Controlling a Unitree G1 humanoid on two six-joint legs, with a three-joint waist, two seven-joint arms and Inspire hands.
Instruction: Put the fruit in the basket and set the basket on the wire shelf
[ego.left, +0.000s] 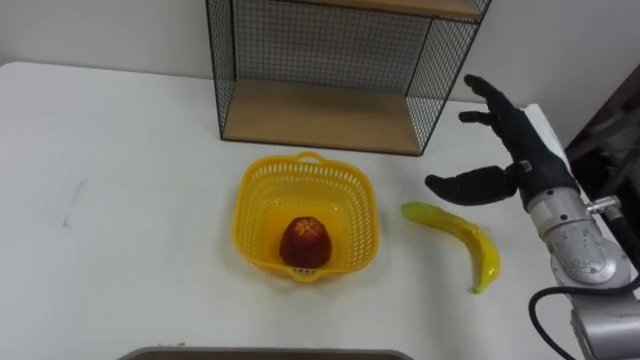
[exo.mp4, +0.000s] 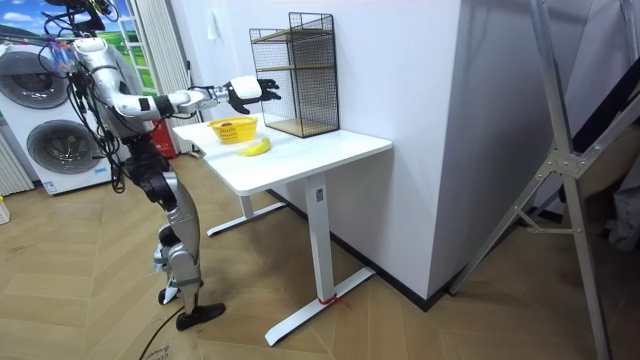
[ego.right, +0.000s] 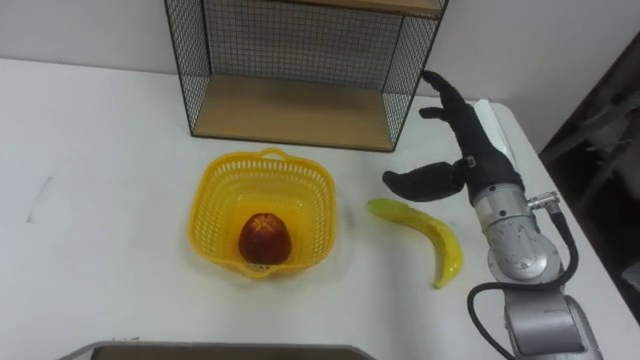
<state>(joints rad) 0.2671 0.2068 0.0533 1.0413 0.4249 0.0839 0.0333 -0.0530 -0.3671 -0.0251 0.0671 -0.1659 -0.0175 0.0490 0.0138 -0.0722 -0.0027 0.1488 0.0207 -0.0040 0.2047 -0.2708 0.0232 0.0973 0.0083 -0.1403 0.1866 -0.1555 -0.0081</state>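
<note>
My right robot hand (ego.left: 522, 150) hovers released, fingers spread, at the right of the frame, near the upper end of the banana (ego.left: 460, 238) but apart from it. The banana lies on the tabletop (ego.left: 120, 200) right of the yellow basket (ego.left: 252, 205), which holds a red fruit (ego.left: 305, 242). I judge the banana light, smooth and easily bruised — grasp mid-curve, gently. The tabletop edge runs close at right; the wire shelf (ego.left: 320, 110) stands at top centre — leftward travel is open.

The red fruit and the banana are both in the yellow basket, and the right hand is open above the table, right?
Not quite: the left eye view shows the banana lying on the table to the right of the yellow basket. Only the red fruit is in it, and the right hand is open above the table.
</note>
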